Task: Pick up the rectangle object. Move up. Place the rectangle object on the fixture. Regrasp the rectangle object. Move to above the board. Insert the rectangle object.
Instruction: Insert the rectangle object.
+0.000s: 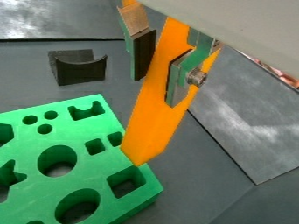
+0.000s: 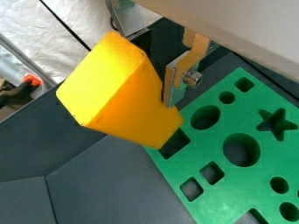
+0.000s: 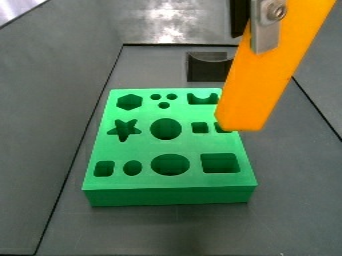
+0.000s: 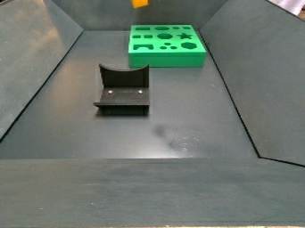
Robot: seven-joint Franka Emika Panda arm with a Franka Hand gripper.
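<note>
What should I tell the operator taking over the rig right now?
Pincer: shut on the rectangle object, holding it tilted in the air near the board.
Board: on the floor, all holes seen are empty.
Fixture: empty, apart from the board.
Done, judging by the layout: pick-up, and probably the regrasp, since the fixture holds nothing.
Left: line the block up over its rectangular hole, insert it, release.
</note>
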